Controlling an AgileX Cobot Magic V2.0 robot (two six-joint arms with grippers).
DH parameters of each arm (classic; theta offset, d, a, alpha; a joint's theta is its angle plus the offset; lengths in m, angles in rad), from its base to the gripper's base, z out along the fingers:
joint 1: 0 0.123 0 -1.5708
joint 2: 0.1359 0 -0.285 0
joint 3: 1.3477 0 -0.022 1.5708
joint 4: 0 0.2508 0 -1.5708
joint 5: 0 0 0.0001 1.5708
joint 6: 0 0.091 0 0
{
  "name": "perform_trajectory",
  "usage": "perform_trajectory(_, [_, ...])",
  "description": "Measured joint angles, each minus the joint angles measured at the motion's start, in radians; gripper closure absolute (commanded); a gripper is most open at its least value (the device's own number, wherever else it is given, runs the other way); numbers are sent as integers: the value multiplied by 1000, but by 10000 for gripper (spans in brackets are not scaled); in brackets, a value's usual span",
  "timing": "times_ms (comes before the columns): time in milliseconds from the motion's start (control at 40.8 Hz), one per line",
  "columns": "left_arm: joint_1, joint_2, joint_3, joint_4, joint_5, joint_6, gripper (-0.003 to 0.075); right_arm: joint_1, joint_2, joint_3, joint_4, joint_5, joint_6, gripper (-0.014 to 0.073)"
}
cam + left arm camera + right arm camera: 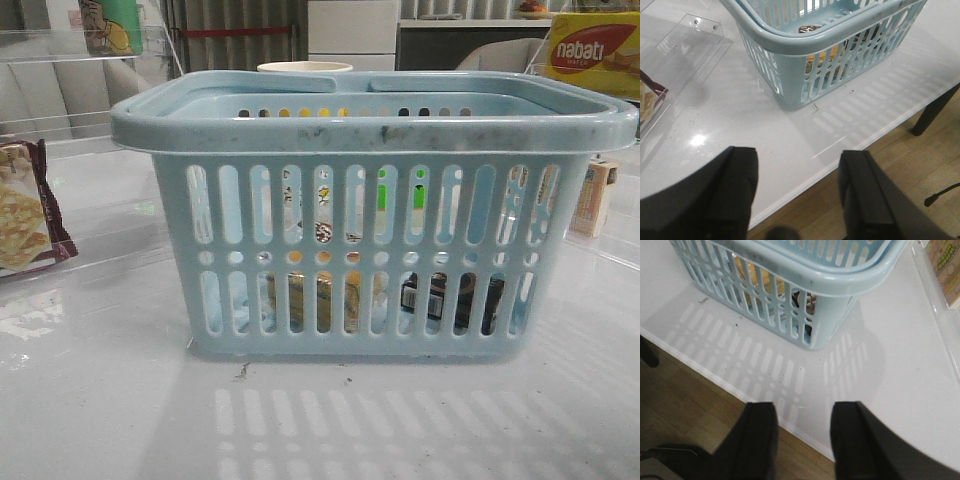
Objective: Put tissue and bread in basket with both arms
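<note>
The pale blue basket (370, 125) stands in the middle of the white table. Through its front slots I see the golden-brown bread packet (340, 300) on its floor at the left and the black tissue packet (445, 298) to its right. Neither gripper shows in the front view. My left gripper (799, 160) is open and empty, hanging over the table's front edge, well short of the basket (805, 42). My right gripper (802, 410) is open and empty, also over the front edge, apart from the basket (840, 282). The bread (747, 267) shows through the slots there.
A maroon-edged cracker packet (25, 205) lies at the left in a clear tray (695, 35). A yellow nabati box (590, 50) and a small carton (592, 200) stand at the right. A pale cup (305, 68) stands behind the basket. Wooden floor lies beyond the table edge (840, 167).
</note>
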Motion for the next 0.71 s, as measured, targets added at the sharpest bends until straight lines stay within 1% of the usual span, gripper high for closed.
perform_trajectory(123, [0, 0, 2, 2, 0, 0, 563, 0, -2, 16, 0, 6, -2, 512])
perform_trajectory(172, [0, 0, 2, 2, 0, 0, 602, 0, -2, 16, 0, 6, -2, 542])
perform_trajectory(221, [0, 0, 2, 2, 0, 0, 631, 0, -2, 16, 0, 6, -2, 538])
perform_trajectory(712, [0, 0, 2, 2, 4, 0, 629, 0, -2, 16, 0, 33, -6, 538])
